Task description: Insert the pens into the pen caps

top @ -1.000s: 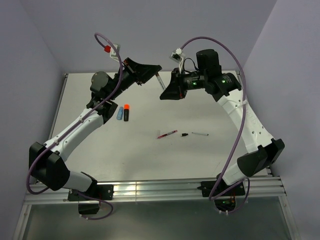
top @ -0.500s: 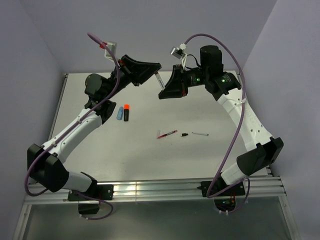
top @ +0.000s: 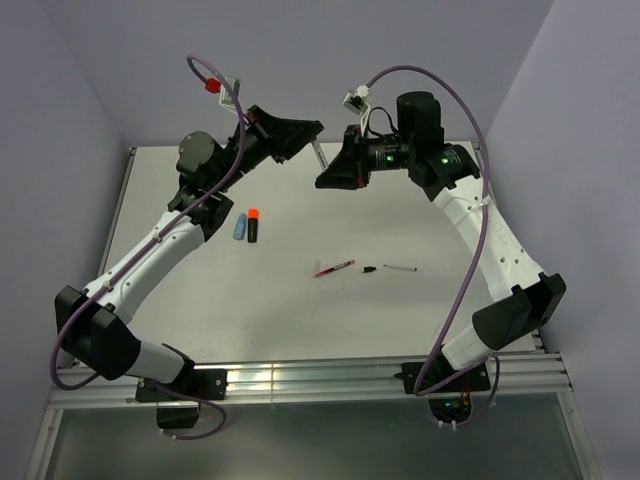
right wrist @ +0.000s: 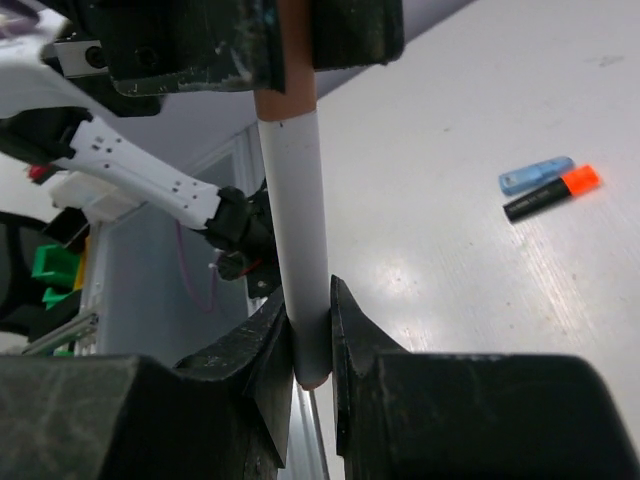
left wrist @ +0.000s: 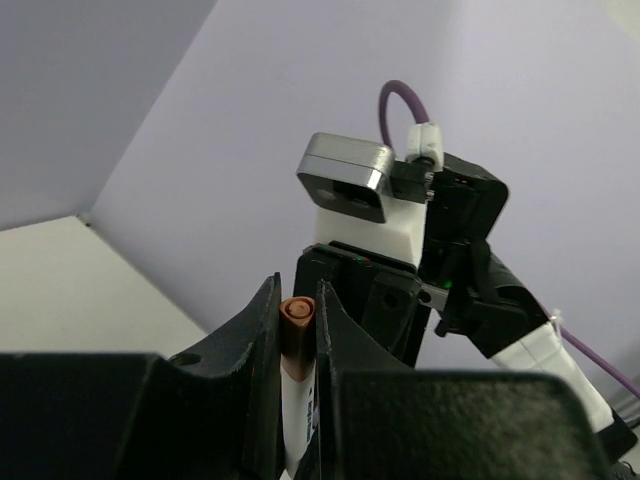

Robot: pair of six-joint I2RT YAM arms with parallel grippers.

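Observation:
High over the back of the table, a white pen [top: 318, 154] spans the gap between both grippers. My left gripper [top: 310, 131] [left wrist: 297, 300] is shut on the brown cap [left wrist: 297, 320] at one end, with the white barrel running into that cap. The barrel's other end [right wrist: 298, 230] is pinched in my right gripper [top: 326, 180] [right wrist: 308, 310], which is shut on it. On the table lie a light-blue marker [top: 240, 227], a black marker with an orange end [top: 253, 226], a red pen [top: 334, 268], a small black cap [top: 369, 269] and a slim white pen [top: 400, 268].
The grey table [top: 420, 220] is boxed in by lilac walls at the back and sides. A metal rail [top: 330, 380] carries the arm bases at the near edge. Purple cables [top: 470, 130] loop above both wrists.
Both grippers have kept their hold on the white pen. The pen and both wrists have shifted slightly upward, and the left wrist's cable has swung.

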